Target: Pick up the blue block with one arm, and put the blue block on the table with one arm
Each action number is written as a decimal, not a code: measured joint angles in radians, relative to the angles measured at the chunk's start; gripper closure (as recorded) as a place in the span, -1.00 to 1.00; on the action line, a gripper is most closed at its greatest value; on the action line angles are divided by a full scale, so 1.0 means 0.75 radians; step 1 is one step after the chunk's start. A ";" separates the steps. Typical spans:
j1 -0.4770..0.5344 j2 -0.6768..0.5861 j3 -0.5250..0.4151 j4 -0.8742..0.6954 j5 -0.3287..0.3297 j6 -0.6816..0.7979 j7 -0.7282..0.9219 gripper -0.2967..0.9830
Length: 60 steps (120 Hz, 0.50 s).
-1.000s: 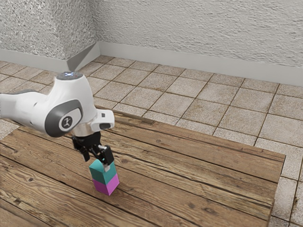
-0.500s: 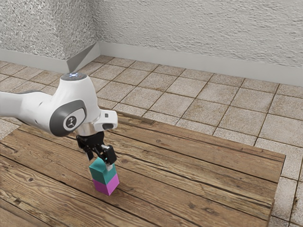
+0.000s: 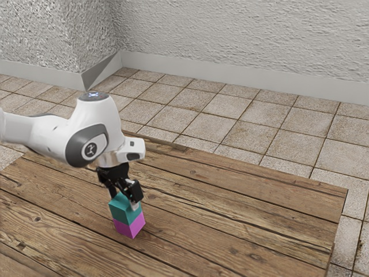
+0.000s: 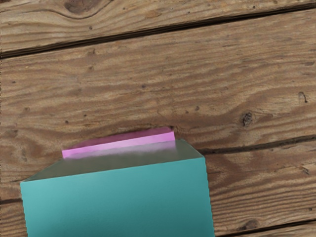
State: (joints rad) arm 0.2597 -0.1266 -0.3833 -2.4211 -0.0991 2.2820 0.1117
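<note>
Over teal blk (image 3: 125, 213), pincer (image 3: 124, 200) downward.

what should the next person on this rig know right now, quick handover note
Gripper: open, low at the top of the teal block, presumably the blue one.
Things: teal block sits on the magenta block, which stands on the wooden table.
Done: gripper is at the teal block; no lift yet.
Left: close on it, lift it off the magenta block, set it on the table.

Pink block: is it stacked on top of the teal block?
No, the pink block sits beneath the teal block, on the wooden table.
</note>
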 joint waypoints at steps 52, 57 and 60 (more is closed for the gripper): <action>0.023 0.061 0.002 0.019 0.024 0.002 0.018 -0.54; 0.023 0.067 0.002 0.019 0.025 0.002 0.019 -0.54; 0.023 0.070 0.002 0.019 0.025 0.002 0.020 -0.54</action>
State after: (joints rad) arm 0.2771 -0.0740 -0.3820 -2.4072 -0.0805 2.2836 0.1268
